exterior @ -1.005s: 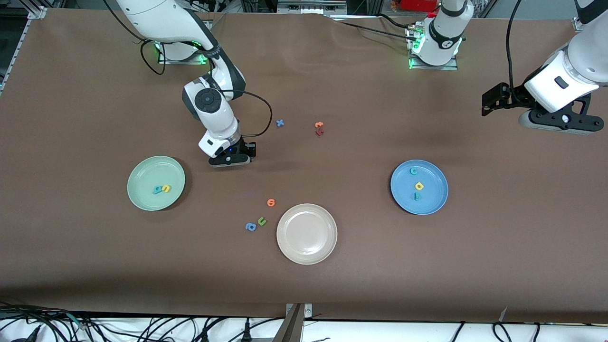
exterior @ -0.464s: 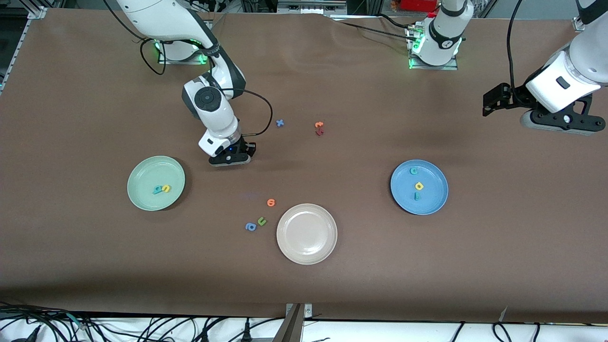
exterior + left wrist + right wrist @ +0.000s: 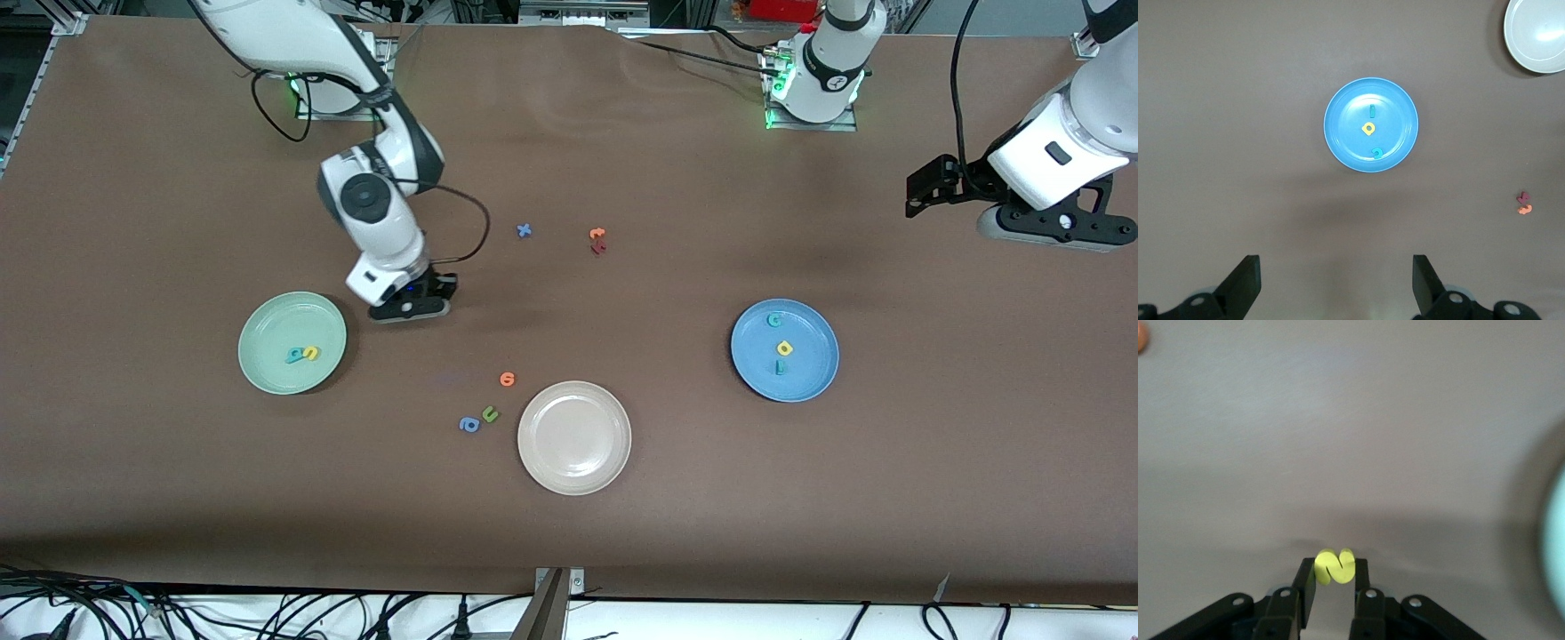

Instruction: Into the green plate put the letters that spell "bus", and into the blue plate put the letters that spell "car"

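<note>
Right end effector point(image 3: 409, 308) pinches the small yellow foam "s" point(image 3: 1335, 567) between its two black fingers point(image 3: 1303, 583), above the brown worktop point(image 3: 622, 551) just beside the pale mint-green round plate point(image 3: 267, 313), on the side toward the middle of the worktop. Nearest the front camera sits the empty cream-beige round plate point(image 3: 574, 471), with a small blue foam "a" point(image 3: 468, 425) and a small green foam "u" point(image 3: 490, 413) touching each other just beside it toward the right arm's end, and a round orange foam letter point(image 3: 507, 380) a little farther from the camera. The mint-green plate holds a teal foam "b" point(image 3: 293, 356) and a yellow foam "u" point(image 3: 310, 353), touching side by side. Toward the left arm's end, the medium-blue round plate point(image 3: 813, 378) carries a teal foam "c" point(image 3: 774, 320), a yellow foam "a" point(image 3: 784, 348) and a thin teal foam "r" point(image 3: 780, 367) in a row. Farther from the camera, near the middle of the worktop, lie a small blue foam "x" point(image 3: 524, 230) and an orange foam letter point(image 3: 597, 234) touching a dark red foam letter point(image 3: 598, 248). Left end effector point(image 3: 1335, 283) waits with its fingers spread wide and empty, high over the worktop near the left arm's end, looking down on the blue plate.
</note>
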Robot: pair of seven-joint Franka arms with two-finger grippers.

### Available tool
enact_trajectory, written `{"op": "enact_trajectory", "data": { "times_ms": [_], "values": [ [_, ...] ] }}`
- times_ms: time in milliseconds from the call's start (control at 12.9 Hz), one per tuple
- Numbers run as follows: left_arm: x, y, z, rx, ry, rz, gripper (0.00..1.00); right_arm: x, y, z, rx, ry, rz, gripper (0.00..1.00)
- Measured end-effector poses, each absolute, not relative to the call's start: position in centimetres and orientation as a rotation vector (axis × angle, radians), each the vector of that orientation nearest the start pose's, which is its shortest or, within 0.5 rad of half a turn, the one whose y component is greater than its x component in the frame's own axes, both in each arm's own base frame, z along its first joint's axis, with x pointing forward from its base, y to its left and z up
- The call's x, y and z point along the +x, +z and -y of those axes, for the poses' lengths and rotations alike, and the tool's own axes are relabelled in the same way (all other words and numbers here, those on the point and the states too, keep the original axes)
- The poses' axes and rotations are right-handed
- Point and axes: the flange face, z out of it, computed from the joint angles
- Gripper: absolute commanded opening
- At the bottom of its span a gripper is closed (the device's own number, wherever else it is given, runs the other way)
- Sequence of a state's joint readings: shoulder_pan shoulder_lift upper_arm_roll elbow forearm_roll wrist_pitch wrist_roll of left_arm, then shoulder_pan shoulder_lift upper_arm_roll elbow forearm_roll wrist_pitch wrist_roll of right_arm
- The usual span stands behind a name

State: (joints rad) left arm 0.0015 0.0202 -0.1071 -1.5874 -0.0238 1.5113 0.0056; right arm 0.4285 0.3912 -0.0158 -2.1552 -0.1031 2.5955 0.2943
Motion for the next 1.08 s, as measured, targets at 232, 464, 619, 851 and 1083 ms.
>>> {"op": "enact_trajectory", "data": {
  "times_ms": [232,464,619,851,1083],
  "values": [
    [55.0,60.2,6.0,-3.154,0.149,-0.176,1.00,55.6,25.2,-14.1,-3.186,-0.083,0.483,0.10],
    [55.0,60.2,6.0,-3.155,0.148,-0.173,1.00,56.7,24.9,-6.7,-3.204,-0.044,0.534,0.10],
    [55.0,60.3,5.9,-3.155,0.148,-0.171,1.00,56.6,23.9,-4.8,-3.218,-0.009,0.507,0.10],
    [55.0,60.3,5.7,-3.155,0.147,-0.162,1.00,56.6,20.9,-2.8,-3.227,0.000,0.499,0.99],
    [55.1,60.3,5.2,-3.156,0.147,-0.150,1.00,56.7,19.5,-2.4,-3.229,-0.007,0.500,1.00]
  ]
}}
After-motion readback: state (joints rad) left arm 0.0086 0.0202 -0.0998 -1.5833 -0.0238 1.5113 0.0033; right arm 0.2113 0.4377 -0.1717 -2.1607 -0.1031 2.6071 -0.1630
